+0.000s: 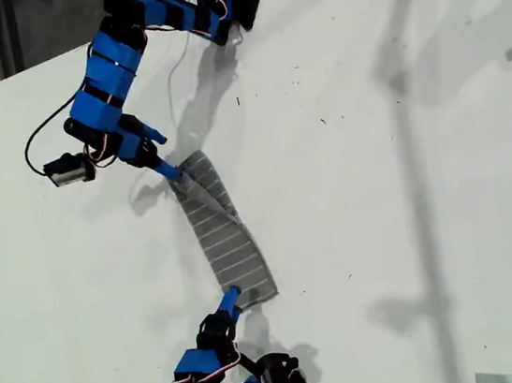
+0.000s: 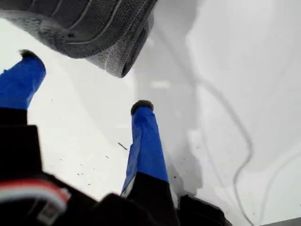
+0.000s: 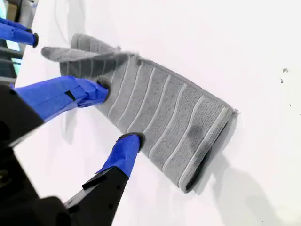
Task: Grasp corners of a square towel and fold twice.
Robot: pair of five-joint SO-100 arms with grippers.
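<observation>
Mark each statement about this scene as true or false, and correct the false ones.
1. The towel lies on the white table as a narrow folded strip. True.
2. My first gripper is shut on the towel. False: its jaws stand apart with nothing between them, and the towel lies beyond the fingertips.
3. My second gripper is open, with its fingertips at the towel's edge. True.
4. The towel is plain, without stripes. False: it is dark grey with thin pale stripes.
5. A person's hand holds the towel. False: no hand shows.

One striped grey towel (image 1: 226, 236) lies on one white table (image 1: 406, 181), with two blue arms, each bearing one gripper.
</observation>
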